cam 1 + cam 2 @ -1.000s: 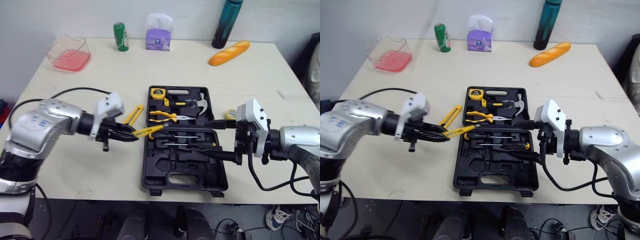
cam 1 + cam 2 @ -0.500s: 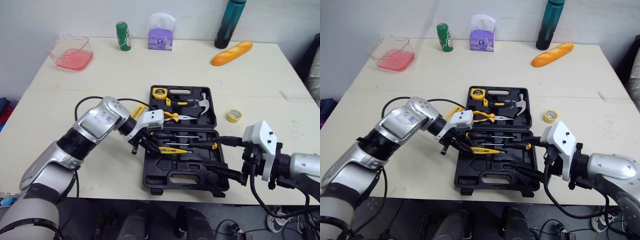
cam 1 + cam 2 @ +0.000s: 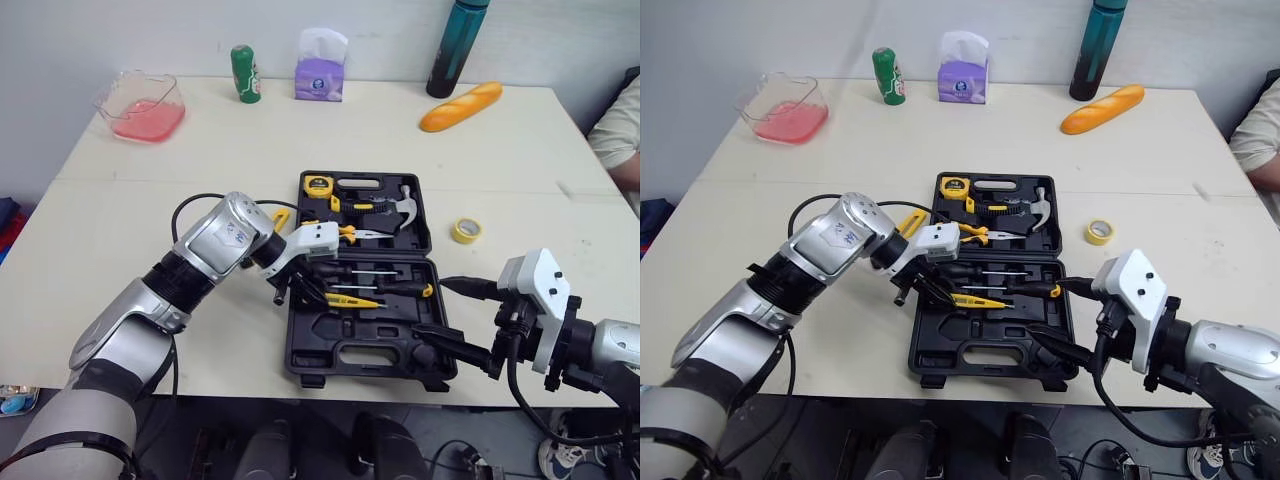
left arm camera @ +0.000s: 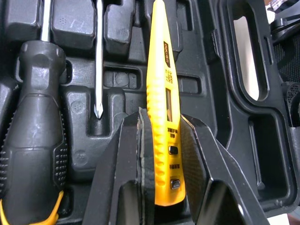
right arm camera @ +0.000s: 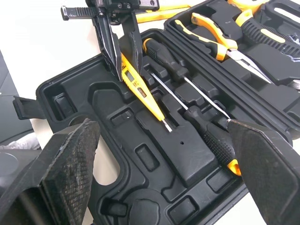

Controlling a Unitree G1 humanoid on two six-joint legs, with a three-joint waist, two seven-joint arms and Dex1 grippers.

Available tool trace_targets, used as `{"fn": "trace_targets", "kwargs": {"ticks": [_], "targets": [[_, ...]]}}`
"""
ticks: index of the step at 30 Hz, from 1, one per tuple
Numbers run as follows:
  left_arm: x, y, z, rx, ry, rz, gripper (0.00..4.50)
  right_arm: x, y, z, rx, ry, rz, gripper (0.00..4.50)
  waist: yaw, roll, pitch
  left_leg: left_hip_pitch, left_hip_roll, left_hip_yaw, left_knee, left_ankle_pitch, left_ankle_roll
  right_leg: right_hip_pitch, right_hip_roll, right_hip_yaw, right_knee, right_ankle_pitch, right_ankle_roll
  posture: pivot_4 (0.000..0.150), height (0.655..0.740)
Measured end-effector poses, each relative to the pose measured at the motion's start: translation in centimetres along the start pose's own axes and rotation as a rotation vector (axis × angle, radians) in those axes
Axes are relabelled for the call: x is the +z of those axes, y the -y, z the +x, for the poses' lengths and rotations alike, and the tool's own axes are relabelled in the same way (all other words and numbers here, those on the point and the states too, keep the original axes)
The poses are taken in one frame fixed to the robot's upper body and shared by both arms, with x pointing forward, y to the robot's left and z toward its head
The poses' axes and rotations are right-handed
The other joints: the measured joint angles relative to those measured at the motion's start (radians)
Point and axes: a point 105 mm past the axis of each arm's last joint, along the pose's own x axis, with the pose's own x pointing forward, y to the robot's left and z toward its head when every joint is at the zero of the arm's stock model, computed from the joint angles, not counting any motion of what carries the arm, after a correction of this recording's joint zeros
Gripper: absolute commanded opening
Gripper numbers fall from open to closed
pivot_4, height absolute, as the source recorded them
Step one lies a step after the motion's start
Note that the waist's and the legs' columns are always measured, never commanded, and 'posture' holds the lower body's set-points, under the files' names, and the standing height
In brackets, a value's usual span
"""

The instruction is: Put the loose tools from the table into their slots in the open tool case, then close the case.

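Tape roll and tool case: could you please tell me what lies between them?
Nothing: in the left eye view, bare table separates the tape roll and the tool case.

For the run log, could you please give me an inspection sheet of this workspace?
Surface: beige table.
Job's things: tool case open; tester pen over its lower half; tape roll and yellow-handled tool on table.
Clutter: pink container, green can, tissue pack, bottle, bread along far edge.
Grippers: left gripper shut on tester pen; right gripper open by case's right side.
Cables: black cable beside left arm.
Surroundings: person's sleeve, right edge.
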Motion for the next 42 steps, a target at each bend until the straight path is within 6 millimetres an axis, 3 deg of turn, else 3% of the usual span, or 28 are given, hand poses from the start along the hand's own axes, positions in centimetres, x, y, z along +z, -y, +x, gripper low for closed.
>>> {"fn": "trace_targets", "kwargs": {"ticks": [16,42], "targets": [[0.0,-1.1,-1.4,0.085,-0.023,-0.075,0.49,0.0,0.4,0.1,-0.003,-0.003,-0.012,4.5,-0.001,0.0,0.0,-0.001,0.0,0.0,0.004,-0.001,0.002,0.0,-0.001,0.001,0.003,0.0,0.0,0.15,0.74],[-0.1,-0.2,-0.9,0.054,-0.046,0.011,0.49,-0.6,0.2,0.4,0.003,-0.01,-0.005,4.5,-0.001,0.0,0.0,-0.001,0.0,0.0,0.005,-0.001,0.002,0.0,-0.001,0.001,0.003,0.0,0.0,0.15,0.74]]}}
